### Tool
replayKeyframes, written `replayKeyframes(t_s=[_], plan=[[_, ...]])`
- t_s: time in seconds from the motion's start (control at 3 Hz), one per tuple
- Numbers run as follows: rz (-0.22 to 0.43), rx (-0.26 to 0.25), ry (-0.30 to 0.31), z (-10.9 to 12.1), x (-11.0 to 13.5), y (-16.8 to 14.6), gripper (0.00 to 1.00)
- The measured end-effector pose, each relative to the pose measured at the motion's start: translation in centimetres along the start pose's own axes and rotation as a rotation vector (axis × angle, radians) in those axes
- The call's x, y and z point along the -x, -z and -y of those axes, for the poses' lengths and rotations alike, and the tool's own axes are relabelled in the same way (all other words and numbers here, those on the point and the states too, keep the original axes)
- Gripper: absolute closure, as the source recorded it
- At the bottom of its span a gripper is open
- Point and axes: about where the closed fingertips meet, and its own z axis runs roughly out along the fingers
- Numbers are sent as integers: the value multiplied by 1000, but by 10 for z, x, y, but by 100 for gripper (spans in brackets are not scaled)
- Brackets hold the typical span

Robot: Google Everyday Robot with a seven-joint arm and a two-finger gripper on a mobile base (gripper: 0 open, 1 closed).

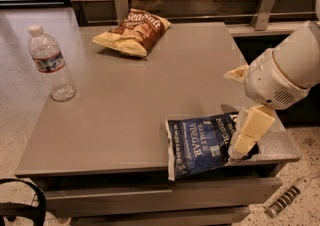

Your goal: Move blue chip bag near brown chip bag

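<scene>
The blue chip bag (200, 142) lies flat at the table's front right, its lower corner hanging over the front edge. The brown chip bag (134, 32) lies at the far middle of the table, well apart from the blue one. My gripper (245, 142) comes in from the right on a white arm and points down at the blue bag's right end, its pale yellow fingers (255, 125) over the bag's black end.
A clear plastic water bottle (50, 65) stands upright at the table's left edge. The grey table (150, 90) has a wooden wall with metal brackets (265, 5) behind it. A dark curved object (22, 202) sits at the bottom left on the floor.
</scene>
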Motion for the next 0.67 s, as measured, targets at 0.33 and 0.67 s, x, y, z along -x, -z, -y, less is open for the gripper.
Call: replayKeyframes(t_s=[0.33, 0.67], plan=[[45, 22, -9, -12, 2, -22, 0], [61, 49, -9, -22, -2, -45, 0]])
